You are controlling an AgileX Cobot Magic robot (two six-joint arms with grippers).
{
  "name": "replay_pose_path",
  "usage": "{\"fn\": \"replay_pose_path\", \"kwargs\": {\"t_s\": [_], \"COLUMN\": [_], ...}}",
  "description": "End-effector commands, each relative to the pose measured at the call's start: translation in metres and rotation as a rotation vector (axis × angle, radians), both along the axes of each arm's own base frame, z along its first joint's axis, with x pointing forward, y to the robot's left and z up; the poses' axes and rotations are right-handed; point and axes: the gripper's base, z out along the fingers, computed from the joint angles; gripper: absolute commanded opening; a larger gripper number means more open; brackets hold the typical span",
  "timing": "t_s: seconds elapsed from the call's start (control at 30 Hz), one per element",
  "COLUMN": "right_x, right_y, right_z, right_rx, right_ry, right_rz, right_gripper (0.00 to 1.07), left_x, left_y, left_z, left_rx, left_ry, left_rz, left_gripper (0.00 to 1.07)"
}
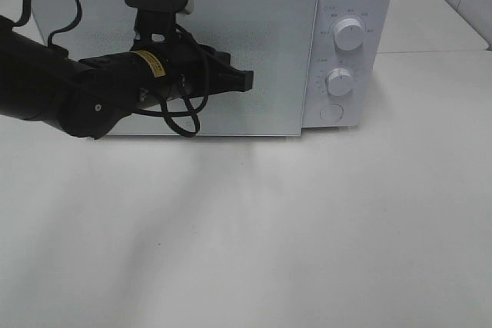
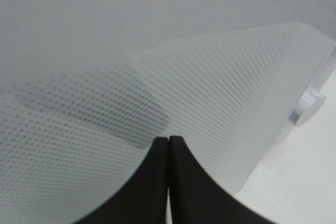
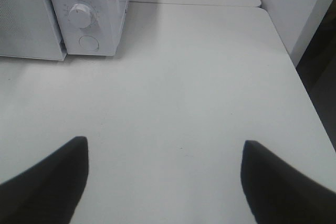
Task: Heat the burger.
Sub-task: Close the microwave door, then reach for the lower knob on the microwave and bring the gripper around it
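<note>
The burger is out of view. A white microwave (image 1: 350, 5) stands at the back of the table with its frosted door (image 1: 269, 59) nearly flush with the body. My left gripper (image 1: 247, 79) is shut, its black fingertips pressed together against the door's front. In the left wrist view the joined fingers (image 2: 169, 139) point at the dotted door glass (image 2: 236, 108). My right gripper (image 3: 165, 142) is open above bare tabletop to the right of the microwave (image 3: 100, 3), with nothing between its fingers. It does not show in the exterior high view.
Two round knobs (image 1: 350, 34) (image 1: 339, 81) and a round button (image 1: 331, 113) sit on the microwave's right panel. The white tabletop (image 1: 307, 228) stretches in front. The table's right edge (image 3: 310, 98) and a white wall panel (image 3: 294, 3) lie beyond the right gripper.
</note>
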Motion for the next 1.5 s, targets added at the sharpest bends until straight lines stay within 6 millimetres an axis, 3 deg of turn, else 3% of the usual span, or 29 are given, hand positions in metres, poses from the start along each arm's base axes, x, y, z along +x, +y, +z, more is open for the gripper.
{"fn": "replay_pose_path", "kwargs": {"t_s": [0.03,0.53,0.7,0.9,0.93,0.97,1.03,1.07,1.1,1.13,1.17,1.2,1.5], "right_x": [-0.004,-0.004,-0.004,-0.004,-0.004,-0.004,-0.004,-0.004,-0.004,-0.004,-0.004,-0.004,-0.004], "right_y": [0.000,0.000,0.000,0.000,0.000,0.000,0.000,0.000,0.000,0.000,0.000,0.000,0.000], "right_z": [0.000,0.000,0.000,0.000,0.000,0.000,0.000,0.000,0.000,0.000,0.000,0.000,0.000], "right_rx": [-0.003,-0.003,-0.003,-0.003,-0.003,-0.003,-0.003,-0.003,-0.003,-0.003,-0.003,-0.003,-0.003], "right_ry": [-0.035,-0.035,-0.035,-0.035,-0.035,-0.035,-0.035,-0.035,-0.035,-0.035,-0.035,-0.035,-0.035], "right_rz": [-0.006,-0.006,-0.006,-0.006,-0.006,-0.006,-0.006,-0.006,-0.006,-0.006,-0.006,-0.006,-0.006], "right_gripper": [0.76,0.76,0.76,0.76,0.76,0.76,0.76,0.76,0.76,0.76,0.76,0.76,0.76], "left_x": [0.015,0.046,0.041,0.017,0.007,0.007,-0.009,-0.009,-0.017,-0.022,-0.022,-0.030,-0.055], "left_y": [0.002,-0.018,-0.022,-0.037,-0.042,-0.042,-0.049,-0.049,-0.052,-0.053,-0.053,-0.053,-0.042], "left_z": [0.011,0.014,0.021,0.035,0.039,0.039,0.043,0.043,0.046,0.046,0.046,0.050,0.067], "left_rx": [-0.082,-0.088,-0.079,-0.030,-0.001,-0.001,0.065,0.065,0.094,0.113,0.113,0.145,0.259], "left_ry": [-0.045,-0.054,-0.028,0.069,0.104,0.104,0.166,0.166,0.203,0.230,0.230,0.275,0.432], "left_rz": [0.074,0.095,0.076,0.000,-0.036,-0.036,-0.096,-0.096,-0.121,-0.134,-0.134,-0.155,-0.206], "left_gripper": [0.00,0.00,0.00,0.00,0.10,0.10,0.49,0.49,0.80,0.94,0.94,1.01,1.00]}}
